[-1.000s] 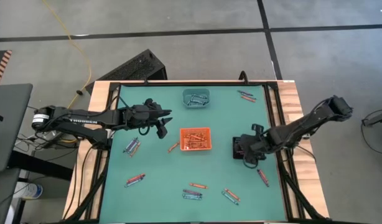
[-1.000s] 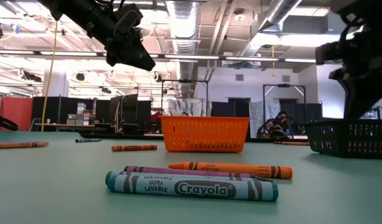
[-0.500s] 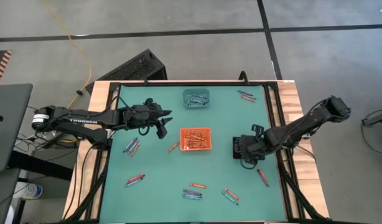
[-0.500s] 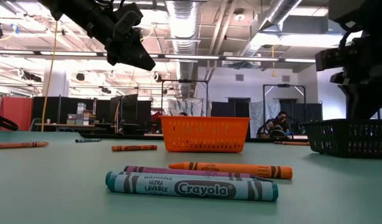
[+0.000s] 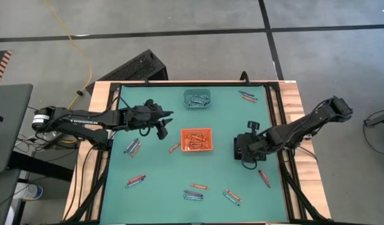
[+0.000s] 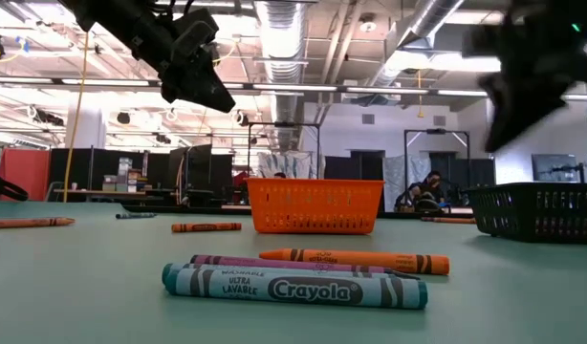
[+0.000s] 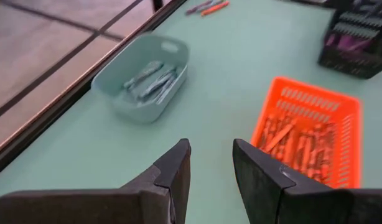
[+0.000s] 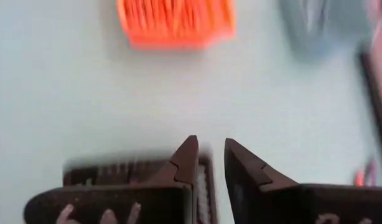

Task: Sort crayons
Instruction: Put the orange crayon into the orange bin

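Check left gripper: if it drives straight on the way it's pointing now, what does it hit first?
Probably bare table mat. The left gripper, open and empty, aims at the gap between the teal tray and the orange tray; the crayons lie farther on. Depth is unclear.

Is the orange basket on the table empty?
No: the orange basket is full of orange crayons, as the left wrist view shows.

The table (image 5: 161,187) wears a smooth, matt green mat, framed by pale bare wood; the orange tray (image 5: 197,139) and black tray (image 6: 537,210) look like perforated moulded plastic; the teal tray (image 7: 144,78) is solid, slightly glossy plastic; the crayons (image 6: 293,286) carry matt printed paper wrappers.
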You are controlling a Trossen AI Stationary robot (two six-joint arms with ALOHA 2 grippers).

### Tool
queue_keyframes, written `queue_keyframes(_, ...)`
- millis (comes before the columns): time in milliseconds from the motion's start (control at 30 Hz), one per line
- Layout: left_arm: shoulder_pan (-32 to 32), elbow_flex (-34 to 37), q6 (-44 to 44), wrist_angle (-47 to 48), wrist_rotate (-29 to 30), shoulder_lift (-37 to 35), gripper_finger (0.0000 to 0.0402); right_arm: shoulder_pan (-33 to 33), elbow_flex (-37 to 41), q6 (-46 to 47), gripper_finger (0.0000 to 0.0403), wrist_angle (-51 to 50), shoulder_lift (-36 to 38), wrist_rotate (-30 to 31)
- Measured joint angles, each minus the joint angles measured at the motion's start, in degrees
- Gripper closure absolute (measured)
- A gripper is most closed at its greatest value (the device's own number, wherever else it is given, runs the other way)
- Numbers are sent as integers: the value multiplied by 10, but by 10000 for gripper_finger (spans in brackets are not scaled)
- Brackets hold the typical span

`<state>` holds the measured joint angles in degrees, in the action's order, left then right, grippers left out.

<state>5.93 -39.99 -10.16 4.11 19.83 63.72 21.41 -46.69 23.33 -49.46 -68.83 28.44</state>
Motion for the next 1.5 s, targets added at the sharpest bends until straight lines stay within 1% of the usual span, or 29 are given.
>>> queue_keyframes(67,5,0,-11,18,9,0,292,0,-8,-51,332,49,3,28)
queue_keyframes(100,8,0,-17,29,14,0,292,-2,-8,-86,332,78,8,26)
queue_keyframes(233,20,0,-49,83,19,0,292,-24,-6,-226,332,194,17,-42)
queue_keyframes(333,24,0,-70,121,12,0,292,-57,13,-313,332,305,38,-74)
queue_keyframes(400,24,0,-81,142,-1,0,292,-93,37,-346,332,354,59,-120)
queue_keyframes(500,23,0,-91,164,-28,0,292,-171,83,-372,332,434,93,-225)
queue_keyframes(600,19,0,-104,177,-38,1,292,-263,134,-370,332,515,132,-314)
queue_keyframes(667,16,0,-108,185,-39,1,292,-323,175,-349,332,564,153,-348)
queue_keyframes(733,12,0,-113,191,-45,1,292,-375,211,-316,332,619,169,-358)
queue_keyframes(800,7,0,-116,190,-67,3,292,-418,245,-287,332,656,185,-359)
queue_keyframes(900,-10,0,-129,189,-106,18,292,-458,284,-264,332,679,196,-359)
queue_keyframes(1000,-29,0,-152,202,-135,43,292,-470,306,-263,332,689,200,-359)
queue_keyframes(1133,-50,0,-197,205,-163,84,292,-463,329,-263,332,689,198,-359)
queue_keyframes(1333,-64,0,-222,205,-167,154,292,-439,351,-250,332,713,198,-359)
queue_keyframes(1500,-63,0,-223,202,-166,188,292,-435,350,-248,332,727,218,-359)
